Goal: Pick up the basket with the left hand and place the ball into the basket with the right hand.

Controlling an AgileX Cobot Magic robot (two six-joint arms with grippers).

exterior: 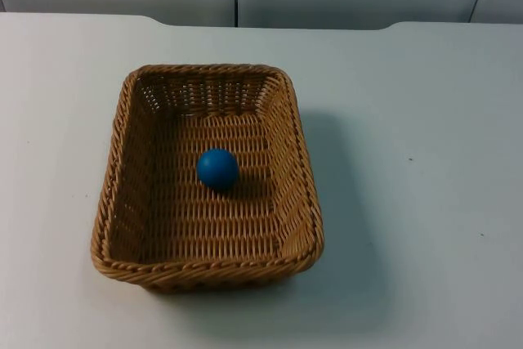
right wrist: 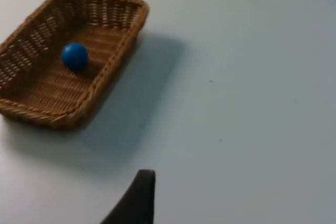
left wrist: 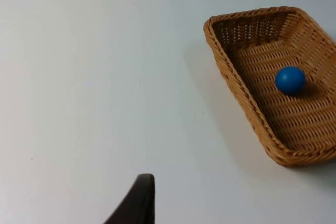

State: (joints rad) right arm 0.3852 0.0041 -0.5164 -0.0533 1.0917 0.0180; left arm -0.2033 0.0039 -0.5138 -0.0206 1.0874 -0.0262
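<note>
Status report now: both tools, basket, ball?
Left tool and right tool back over bare table, off the basket. Blue ball inside basket, on its floor. Nothing in the way.

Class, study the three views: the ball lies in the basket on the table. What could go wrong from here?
1. The blue ball lies loose on the wicker basket floor, touching no wall; a tilted lift would probably send it rolling.
2. The basket's walls are low, so a jolt might bounce the ball out onto the white table.
3. The left gripper and right gripper wait apart from the basket; a careless approach could knock it.
</note>
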